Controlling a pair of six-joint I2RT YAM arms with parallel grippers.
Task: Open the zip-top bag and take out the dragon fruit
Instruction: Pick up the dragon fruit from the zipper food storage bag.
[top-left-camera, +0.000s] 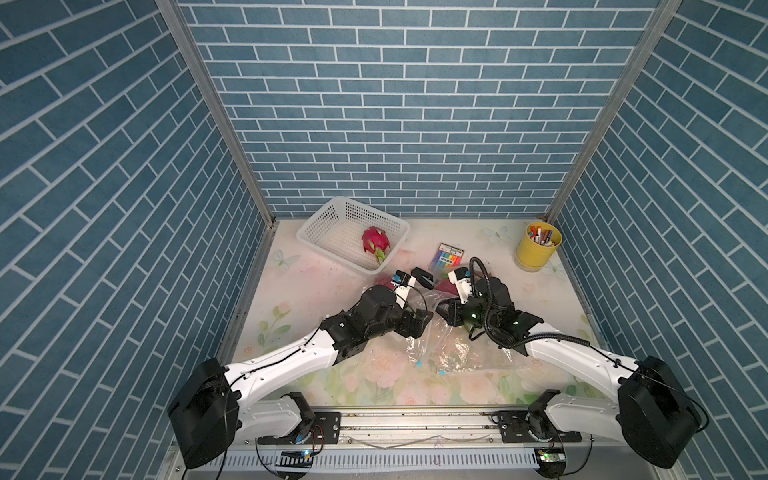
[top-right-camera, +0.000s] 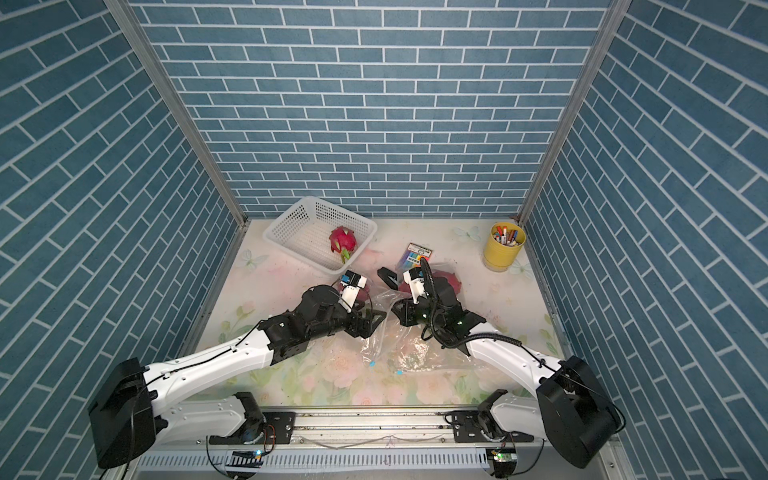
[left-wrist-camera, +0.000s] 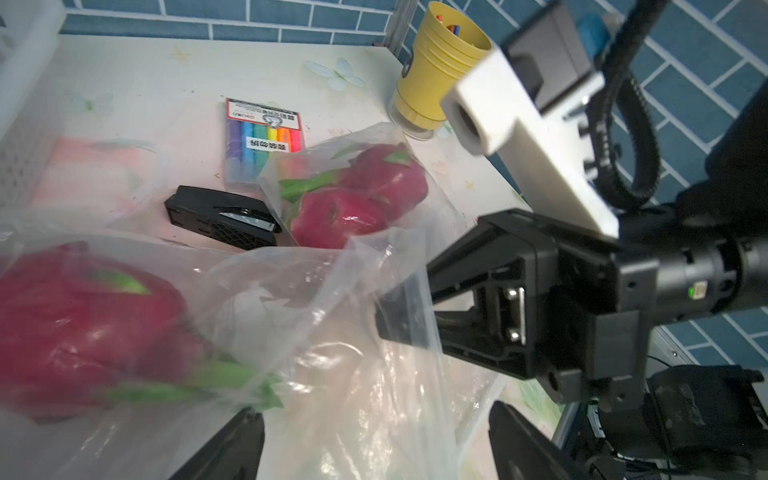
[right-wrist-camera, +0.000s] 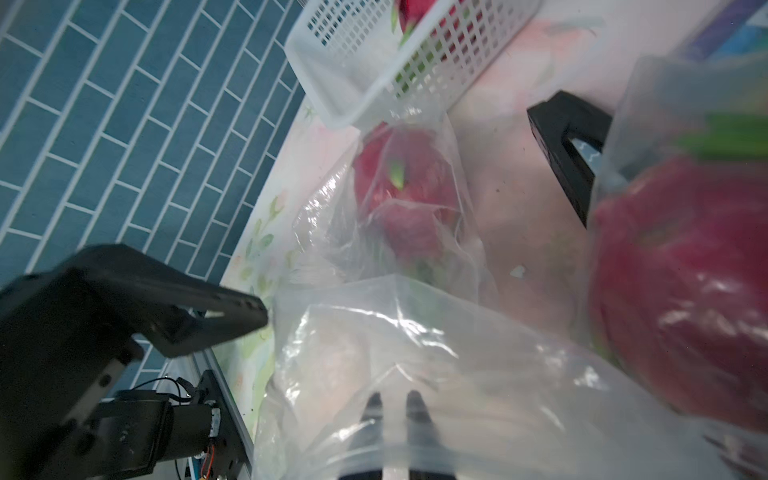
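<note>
**Right claw pinching bag, left claw spread**

- The right gripper (right-wrist-camera: 395, 405) has its fingers pressed almost together. They pinch a fold of the clear bag (right-wrist-camera: 415, 332) at mid-table, and the fingers show through the film.
- The left gripper (left-wrist-camera: 376, 419) has its fingers spread wide and faces the right one. Bag film lies ahead of it, and nothing is held.
- Dragon fruit: fruit A (left-wrist-camera: 83, 324) lies inside clear film on the table (top-left-camera: 316, 286), just beside the left gripper. Fruit B (left-wrist-camera: 361, 195) is also in clear film, by the right wrist.
- I cannot tell whether the pinched fold belongs to either fruit's bag.
- A third fruit (top-left-camera: 376, 245) lies bare in the white basket (top-left-camera: 332, 216) at the back.
- A stapler (left-wrist-camera: 220, 220) sits between A and B, and a marker pack (left-wrist-camera: 257, 141) lies just behind it.
- A yellow cup (top-left-camera: 538, 247) of pens stands in the back corner.
</note>
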